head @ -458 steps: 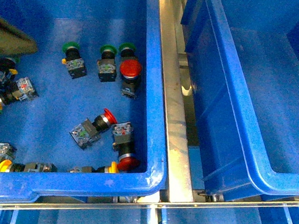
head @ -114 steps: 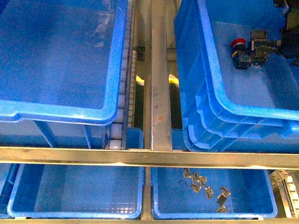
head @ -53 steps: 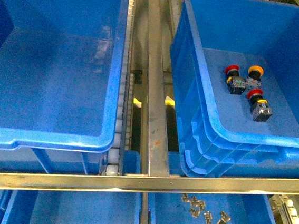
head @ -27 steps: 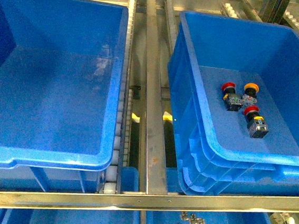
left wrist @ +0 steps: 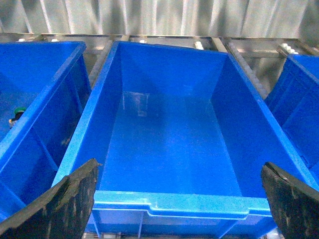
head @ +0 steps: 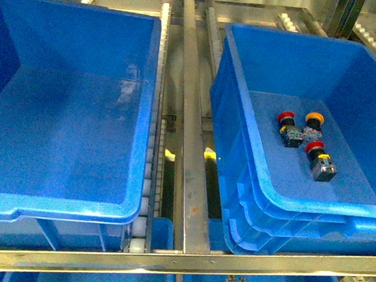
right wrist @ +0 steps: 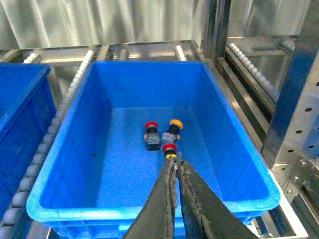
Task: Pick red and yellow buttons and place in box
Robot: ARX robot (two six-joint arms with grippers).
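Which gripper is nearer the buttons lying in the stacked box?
Right. The right gripper, shut and empty, hangs over the box holding the three buttons. The left gripper, open, faces the neighbouring empty bin instead.

We see little of our own body here. Our left claw [left wrist: 174, 209] shows as two dark, near-black fingers [left wrist: 65, 204] with a coarse, gritty, worn surface and ragged edges, wide and blunt in shape. Our right claw [right wrist: 177, 199] has two long, narrow dark fingers [right wrist: 162, 204] of the same rough black material, tapering to slim tips, their edges paler and scuffed.
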